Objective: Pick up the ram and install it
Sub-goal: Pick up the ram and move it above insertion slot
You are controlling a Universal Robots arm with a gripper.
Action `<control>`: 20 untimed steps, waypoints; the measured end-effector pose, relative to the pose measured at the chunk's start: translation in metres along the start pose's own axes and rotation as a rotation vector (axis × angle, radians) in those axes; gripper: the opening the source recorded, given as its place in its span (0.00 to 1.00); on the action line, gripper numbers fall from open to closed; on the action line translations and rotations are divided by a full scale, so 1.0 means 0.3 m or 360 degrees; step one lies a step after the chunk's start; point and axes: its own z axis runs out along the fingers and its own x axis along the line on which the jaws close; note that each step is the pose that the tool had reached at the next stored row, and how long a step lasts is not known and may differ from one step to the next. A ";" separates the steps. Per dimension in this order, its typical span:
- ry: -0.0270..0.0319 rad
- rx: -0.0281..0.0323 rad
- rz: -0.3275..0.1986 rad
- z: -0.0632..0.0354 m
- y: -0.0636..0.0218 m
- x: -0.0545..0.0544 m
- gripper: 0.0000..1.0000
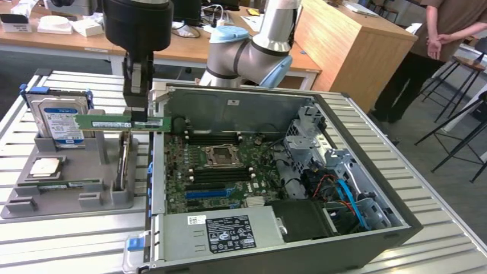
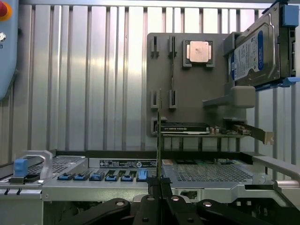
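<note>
One ram (image 1: 122, 121) lifted, not yet installed.
Pincer (image 1: 138, 117) clamped on it, level over the grey tray (image 1: 76, 171) at the exterior view's left; needs squaring to the motherboard slots (image 1: 220, 171) further right.

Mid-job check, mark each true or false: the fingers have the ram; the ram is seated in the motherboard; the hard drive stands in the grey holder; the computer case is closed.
1. The fingers are shut on the ram. True.
2. The ram is seated in the motherboard. False: it hangs in the air over the grey holder, at the case's edge.
3. The hard drive stands upright in the grey holder. True.
4. The computer case is closed. False: it lies open, motherboard exposed.
</note>
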 end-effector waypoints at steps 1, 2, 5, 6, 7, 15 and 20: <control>0.00000 0.00000 0.0000 0.000 0.000 0.000 0.11; -0.00001 0.00000 0.0000 0.000 0.000 0.000 0.11; 0.00000 0.00001 0.0000 0.000 0.000 0.000 0.11; 0.00000 0.00000 0.0000 0.000 0.000 0.000 0.11; 0.00000 0.00001 0.0000 0.000 0.000 0.000 0.11; 0.00000 0.00001 0.0000 0.000 -0.007 0.000 0.11; 0.00001 0.00000 0.0000 -0.001 -0.021 0.000 0.11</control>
